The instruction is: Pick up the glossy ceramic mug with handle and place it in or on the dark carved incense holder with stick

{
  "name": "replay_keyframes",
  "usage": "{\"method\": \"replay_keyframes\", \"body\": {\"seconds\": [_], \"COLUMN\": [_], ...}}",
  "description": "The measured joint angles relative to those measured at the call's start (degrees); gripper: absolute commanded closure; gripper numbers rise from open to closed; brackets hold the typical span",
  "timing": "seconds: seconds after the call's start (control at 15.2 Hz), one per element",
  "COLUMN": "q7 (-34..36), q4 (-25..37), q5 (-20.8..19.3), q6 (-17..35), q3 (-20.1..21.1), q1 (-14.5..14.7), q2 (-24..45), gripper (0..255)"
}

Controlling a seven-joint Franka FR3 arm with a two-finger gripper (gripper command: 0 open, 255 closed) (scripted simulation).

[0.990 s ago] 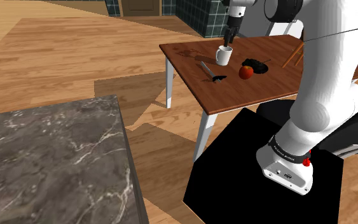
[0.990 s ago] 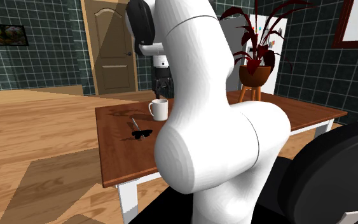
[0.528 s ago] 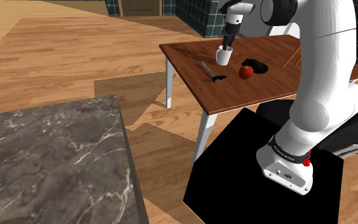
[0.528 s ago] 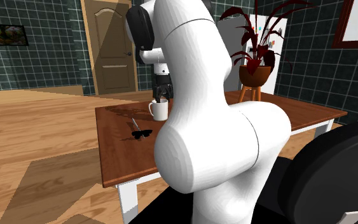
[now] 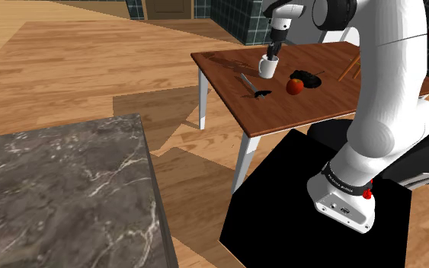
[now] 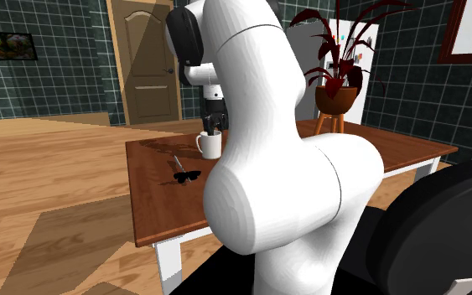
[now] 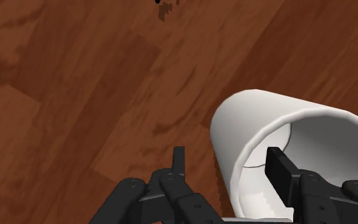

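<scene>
No lettering, brand name, number or sign can be read anywhere in the scene. The dark band (image 5: 342, 185) round the lowest segment of the white arm (image 5: 388, 99) carries pale marks too small to make out. The framed picture (image 6: 5, 44) on the far tiled wall (image 6: 58, 84) shows no legible words.

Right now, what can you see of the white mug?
The mug is plain glossy white and empty. It stands upright on the brown wooden table, with its handle toward the second exterior view's left. The gripper straddles its wall, one of the fingers inside and the other outside, with a gap showing at the outer one.
</scene>
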Motion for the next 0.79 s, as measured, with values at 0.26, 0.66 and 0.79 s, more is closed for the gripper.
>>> {"method": "replay_keyframes", "body": {"seconds": [0.26,0.66,0.79], "q7": [0.0,0.0,0.2], "q4": [0.0,0.1,0.8], "q5": [0.0,-0.1,-0.3], "q6": [0.0,-0.2,-1.3], "q3": [0.0,0.0,-0.1], "q1": [0.0,0.0,0.1], "q2": [0.0,-0.1,-0.6], "gripper": [255,255,255]}}
